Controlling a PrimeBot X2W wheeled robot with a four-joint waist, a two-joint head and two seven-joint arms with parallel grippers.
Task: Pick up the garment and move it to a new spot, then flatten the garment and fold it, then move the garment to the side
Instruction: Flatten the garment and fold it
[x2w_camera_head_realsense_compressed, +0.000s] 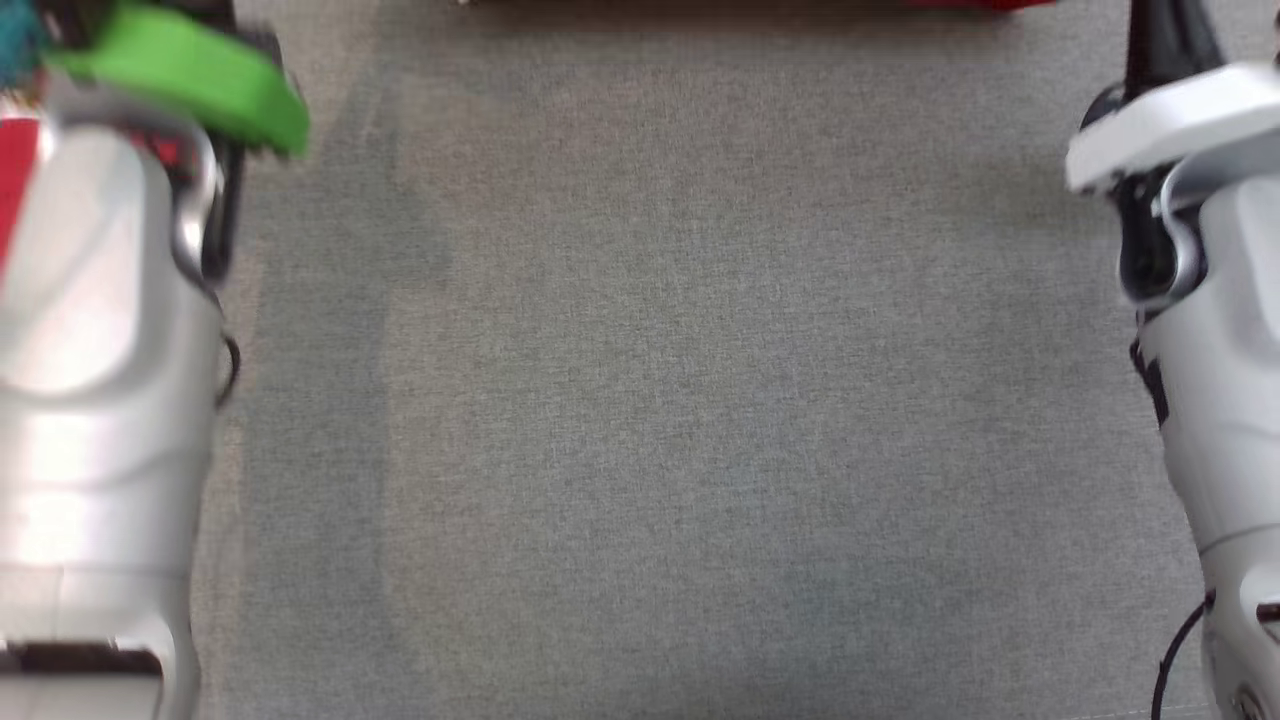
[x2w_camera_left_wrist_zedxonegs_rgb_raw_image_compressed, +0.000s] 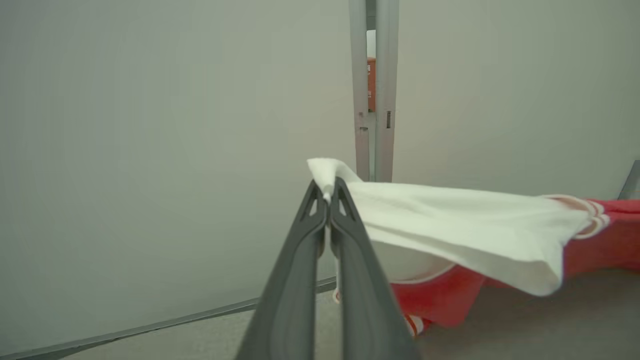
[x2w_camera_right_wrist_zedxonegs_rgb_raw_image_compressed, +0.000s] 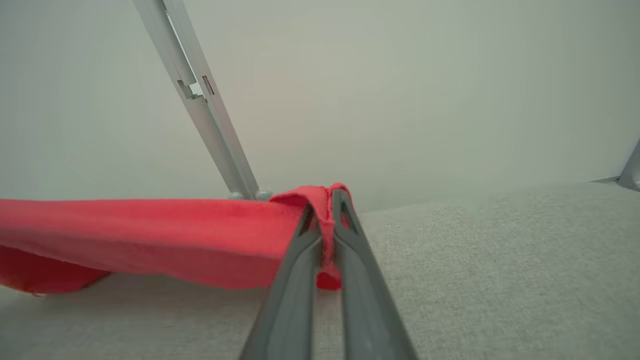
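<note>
Left wrist view: pinched a white edge of the garment (x2w_camera_left_wrist_zedxonegs_rgb_raw_image_compressed: 465, 230) between the pressed-together tips of the left gripper (x2w_camera_left_wrist_zedxonegs_rgb_raw_image_compressed: 327, 192), with cloth trailing toward 3 o'clock and turning red there. Right wrist view: pinched a red fold the same way in the right gripper (x2w_camera_right_wrist_zedxonegs_rgb_raw_image_compressed: 322, 200), with cloth running off to 9 o'clock and sagging low at 8 o'clock (seemingly brushing the grey surface (x2w_camera_right_wrist_zedxonegs_rgb_raw_image_compressed: 500, 260) there). Judged as a two-ended hold: gripped at opposite ends so as to spread the garment wide rather than let it bunch, ready for carrying and laying flat. Head view: showed the left forearm (x2w_camera_head_realsense_compressed: 90, 350) at 9 o'clock and the right forearm (x2w_camera_head_realsense_compressed: 1230, 400) at 3 o'clock, set well apart to match that spread. Showed a thin red strip at 12 o'clock, likely the garment's edge. Took the grey stretch between the arms for the probable landing spot.
</note>
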